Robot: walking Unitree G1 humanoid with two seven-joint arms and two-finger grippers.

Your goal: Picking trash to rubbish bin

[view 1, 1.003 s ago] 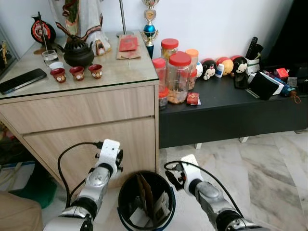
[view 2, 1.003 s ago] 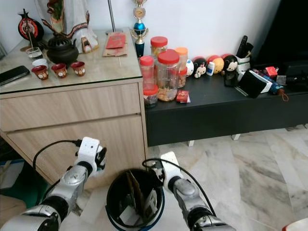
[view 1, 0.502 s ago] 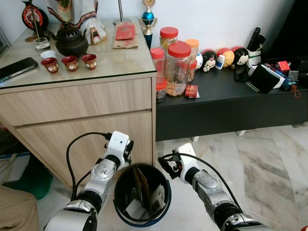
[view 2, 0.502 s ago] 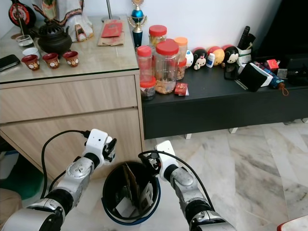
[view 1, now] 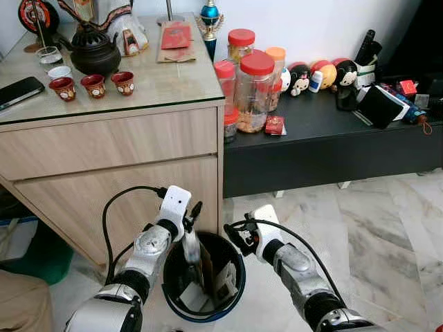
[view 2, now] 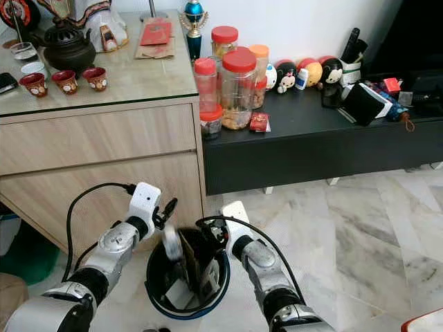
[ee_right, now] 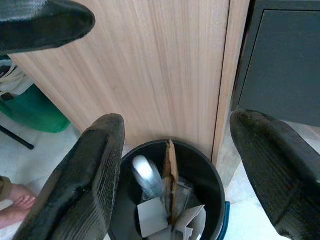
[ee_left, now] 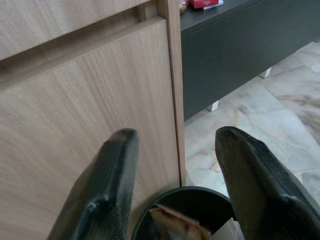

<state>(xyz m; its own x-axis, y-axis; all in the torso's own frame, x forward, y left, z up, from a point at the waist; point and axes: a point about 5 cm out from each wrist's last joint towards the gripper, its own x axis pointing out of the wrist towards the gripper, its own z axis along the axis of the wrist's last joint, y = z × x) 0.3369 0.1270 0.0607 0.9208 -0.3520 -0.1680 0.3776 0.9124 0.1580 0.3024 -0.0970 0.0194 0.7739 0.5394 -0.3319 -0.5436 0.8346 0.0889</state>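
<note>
The left end effector [view 1: 194, 211] is hovering just above the far-left rim of the black rubbish bin [view 1: 235, 299], its two black fingers [ee_left: 112, 185] standing well apart and gripping nothing. Directly below it, a pale, blurred piece of trash [view 1: 190, 247] is hanging in the bin's mouth, clear of the fingertips and just beside an upright slab of brown cardboard [ee_right: 171, 175] that is leaning inside the bin. In the right wrist view the same pale piece [ee_right: 145, 175] is showing as a whitish smear over crumpled white paper [ee_right: 150, 217] at the bottom.

The right end effector [view 1: 234, 234] is hanging over the bin's opposite rim, facing the left one across the opening, its fingers [ee_right: 95, 170] spread wide and empty.

Beyond both end effectors a wooden cabinet [view 1: 124, 149] is standing, its drawer front close behind the bin. Its glass counter [view 1: 166, 79] is carrying small red cups [view 1: 93, 85] and a dark teapot [view 1: 90, 52]. To the right of the right end effector a low black shelf [view 1: 325, 131] is holding red-lidded jars [view 1: 256, 90] and small toys [view 1: 301, 79]. The bin is sitting on a marble floor [view 1: 374, 228].
</note>
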